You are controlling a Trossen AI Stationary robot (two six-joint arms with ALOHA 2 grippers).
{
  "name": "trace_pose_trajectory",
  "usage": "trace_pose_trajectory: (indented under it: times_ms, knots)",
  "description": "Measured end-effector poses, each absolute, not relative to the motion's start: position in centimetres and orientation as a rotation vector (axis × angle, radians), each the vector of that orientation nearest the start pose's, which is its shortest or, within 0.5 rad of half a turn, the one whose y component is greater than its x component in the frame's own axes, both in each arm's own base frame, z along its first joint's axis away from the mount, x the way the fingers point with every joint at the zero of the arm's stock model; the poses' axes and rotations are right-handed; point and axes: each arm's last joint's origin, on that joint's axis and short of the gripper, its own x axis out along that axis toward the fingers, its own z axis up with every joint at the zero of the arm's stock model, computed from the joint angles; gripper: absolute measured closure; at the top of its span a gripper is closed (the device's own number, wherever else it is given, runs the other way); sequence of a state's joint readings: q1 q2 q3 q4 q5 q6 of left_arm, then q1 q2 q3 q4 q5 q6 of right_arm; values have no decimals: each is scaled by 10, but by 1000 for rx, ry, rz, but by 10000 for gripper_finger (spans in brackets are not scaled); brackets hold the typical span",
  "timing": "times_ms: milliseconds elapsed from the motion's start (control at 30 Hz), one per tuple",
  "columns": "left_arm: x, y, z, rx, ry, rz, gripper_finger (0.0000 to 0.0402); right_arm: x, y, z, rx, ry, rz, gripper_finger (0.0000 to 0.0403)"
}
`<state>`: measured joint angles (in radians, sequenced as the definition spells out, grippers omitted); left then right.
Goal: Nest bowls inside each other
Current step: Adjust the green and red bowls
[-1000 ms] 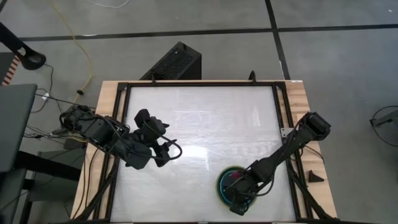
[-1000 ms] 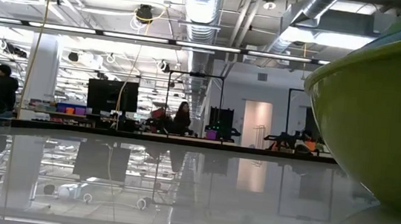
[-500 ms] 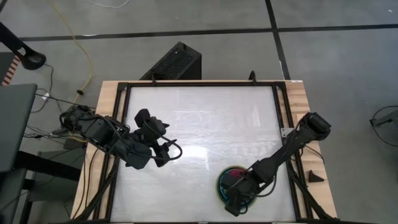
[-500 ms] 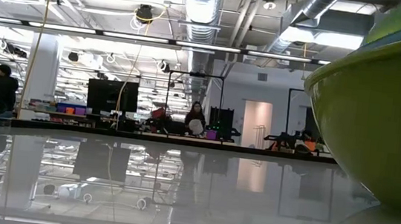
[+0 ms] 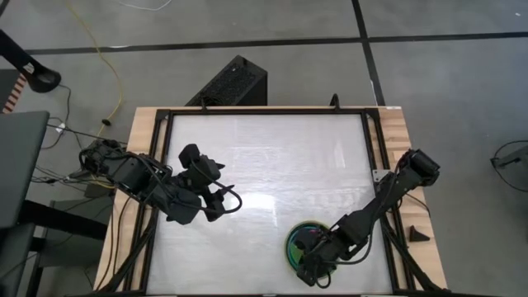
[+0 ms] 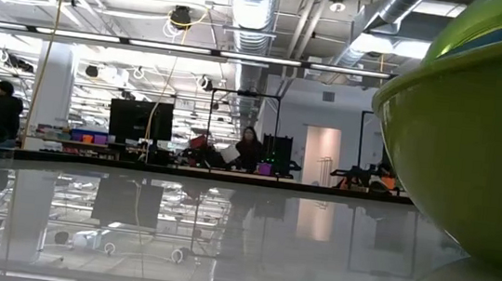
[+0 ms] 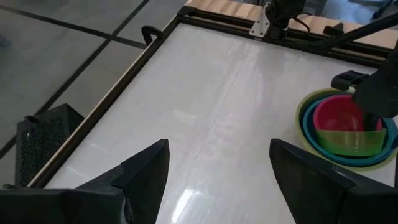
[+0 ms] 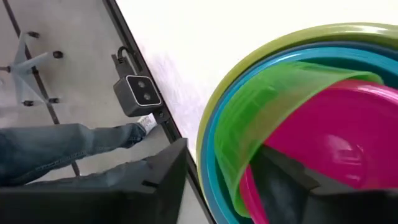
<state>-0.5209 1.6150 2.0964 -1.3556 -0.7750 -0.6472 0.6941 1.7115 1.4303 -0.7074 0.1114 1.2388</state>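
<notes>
While tilted, bowls (image 5: 299, 245) under right claw (image 5: 316, 266).

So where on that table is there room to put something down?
Most of the white table is bare: everything from the far edge down past the left gripper. It is crowded only at the near right corner, where the right gripper works in the stacked bowls.

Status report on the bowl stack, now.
Left gripper open, idle mid-table. Right gripper at stacked round plastic bowls. Small lime-green bowl tilted against magenta-pink bowl, unseated.

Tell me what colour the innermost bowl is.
Magenta-pink; the innermost bowl shows best in the right wrist view.
</notes>
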Motion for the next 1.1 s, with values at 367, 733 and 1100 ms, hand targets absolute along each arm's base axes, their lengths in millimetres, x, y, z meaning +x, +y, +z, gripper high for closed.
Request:
trace_pose_trajectory:
  times_ms: [367,733,1100]
  knots:
    - [251,-121,466,-78,582,439,136,282,227,274,671,1102,-42,383]
    - [251,-120,466,-80,582,441,136,268,213,288,558,1261,-171,382]
    - [252,-119,467,-74,566,464,136,270,230,270,508,1304,-129,382]
